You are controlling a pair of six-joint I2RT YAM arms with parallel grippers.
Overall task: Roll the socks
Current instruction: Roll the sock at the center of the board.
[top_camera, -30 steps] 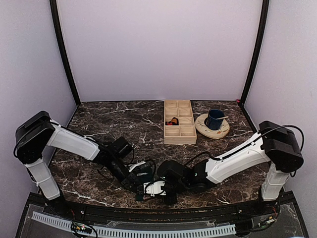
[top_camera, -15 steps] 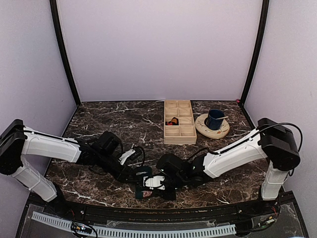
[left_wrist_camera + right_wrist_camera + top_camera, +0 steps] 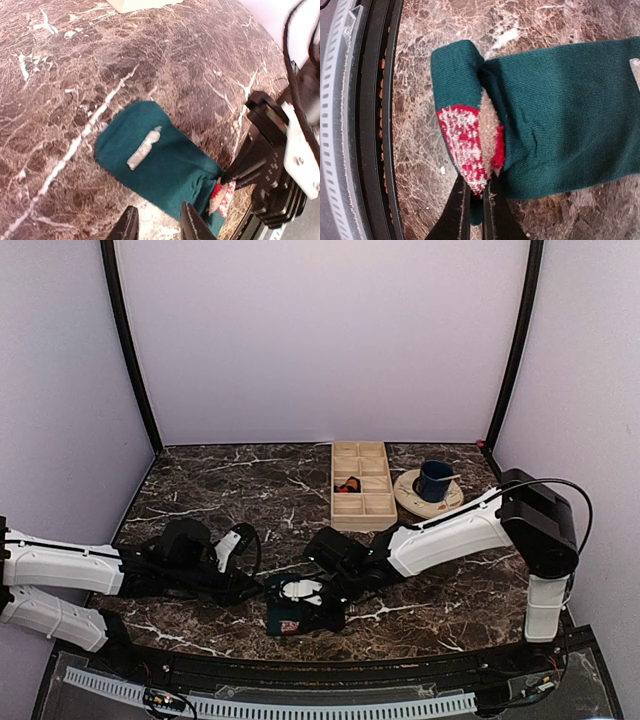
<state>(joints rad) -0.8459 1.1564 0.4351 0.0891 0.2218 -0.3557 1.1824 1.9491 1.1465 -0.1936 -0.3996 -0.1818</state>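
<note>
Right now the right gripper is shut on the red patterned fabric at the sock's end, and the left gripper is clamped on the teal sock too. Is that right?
Not quite. The left gripper is open, its fingers apart at the edge of the teal sock and holding nothing, as the left wrist view shows. The right gripper is shut on the red patterned fabric, as you said.

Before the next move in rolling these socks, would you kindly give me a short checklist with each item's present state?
1. Right jaws shut on the red-and-white patterned fabric at the dark teal green sock's folded end: ok.
2. Left jaws open at that sock's edge, gripping nothing: ok.
3. Teal sock flat on the dark marble table: ok.
4. Roll formed: not ok, only one end is folded.
5. Patterned sock aligned with the teal one: cannot tell.
6. Pale wooden compartment tray apart from the socks: ok.
</note>
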